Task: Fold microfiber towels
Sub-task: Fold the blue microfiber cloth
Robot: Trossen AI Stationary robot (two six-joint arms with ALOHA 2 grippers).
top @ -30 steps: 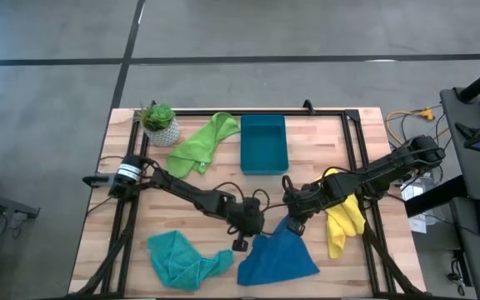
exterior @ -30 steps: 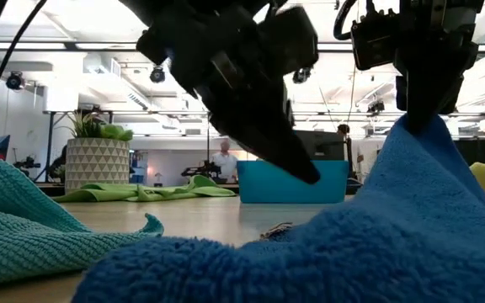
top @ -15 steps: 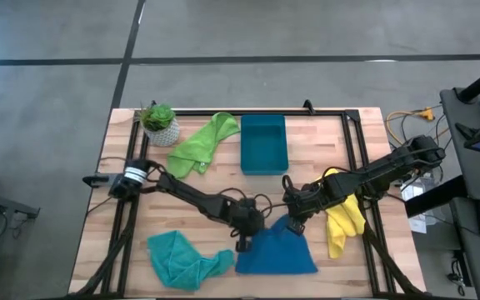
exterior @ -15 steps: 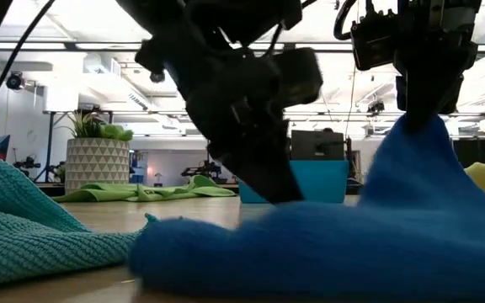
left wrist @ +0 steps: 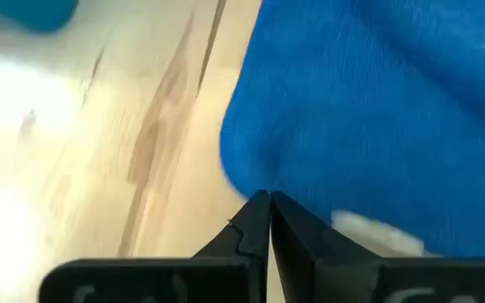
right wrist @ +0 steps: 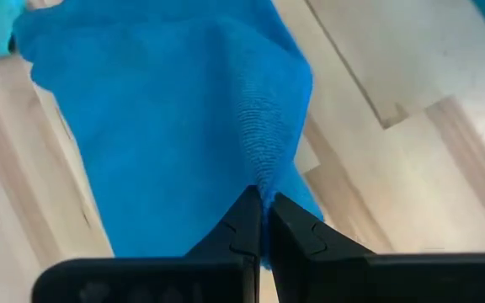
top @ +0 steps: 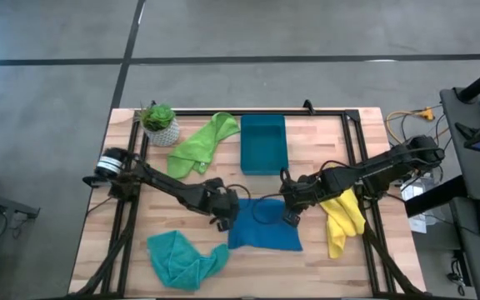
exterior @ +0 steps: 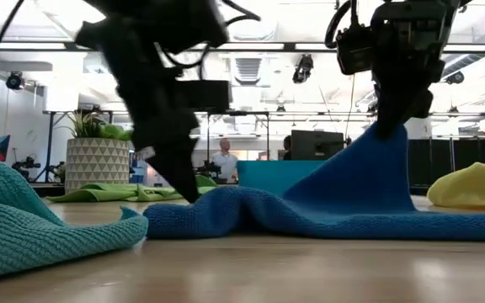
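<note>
Since a second ago the blue towel (top: 262, 230) has been pulled out from a peaked heap into a flatter, wider sheet, and the left arm has moved outward over the wooden table (top: 323, 142) while the right has barely moved. Left gripper (top: 222, 218) sits at the cloth's left corner, its dark fingers pressed together on the fuzzy edge. Right gripper (top: 291, 215) is clamped on the opposite corner, holding it raised so the fabric slopes down from it in a ridge. Just right of that gripper lies the crumpled yellow towel (top: 342, 218). Below and left of the left gripper is the bunched teal towel (top: 178, 256), with a looped, nubby weave. Beyond both grippers sit the rumpled lime green towel (top: 198, 143), a rigid rectangular bin (top: 262, 143) and a potted plant (top: 159, 122).
</note>
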